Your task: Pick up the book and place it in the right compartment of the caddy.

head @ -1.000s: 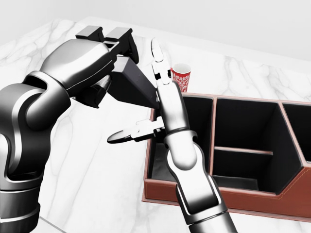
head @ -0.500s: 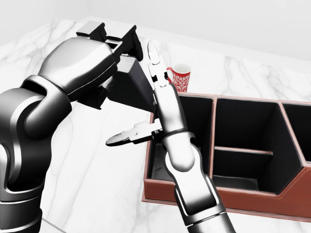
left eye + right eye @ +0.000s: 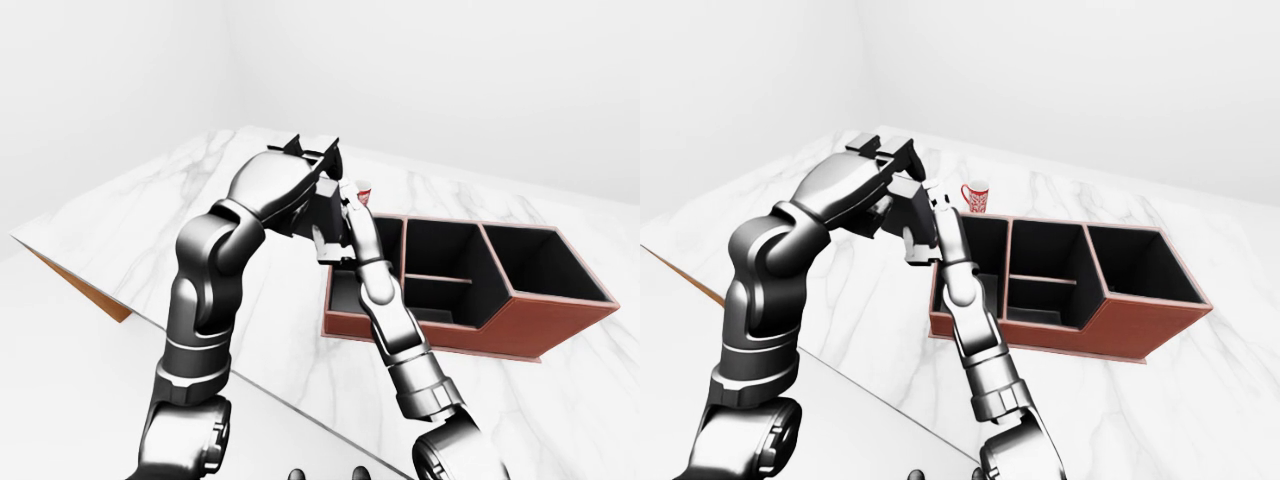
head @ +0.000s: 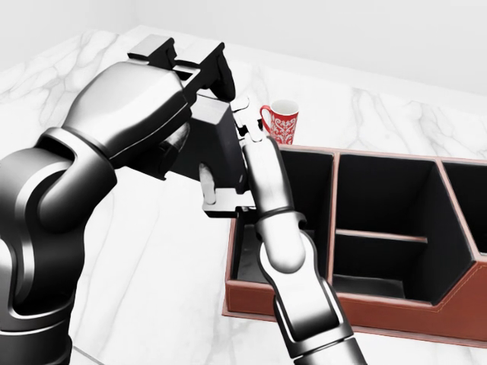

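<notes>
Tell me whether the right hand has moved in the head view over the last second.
Yes. The right hand has closed its fingers onto the book; its lower finger swung up, judged against the caddy.

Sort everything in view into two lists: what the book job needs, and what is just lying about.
Needed:
- book, dark, held up between both hands
- caddy, its right compartment the target
- left hand
- right hand

Lying about:
- red patterned mug, beyond the caddy
- marble table, which bears everything

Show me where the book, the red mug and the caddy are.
book (image 4: 217, 141): head view, dark cover between the two hands.
red mug (image 4: 284, 122): head view, patterned side wall.
caddy (image 4: 380, 312): head view, brown near wall.
</notes>
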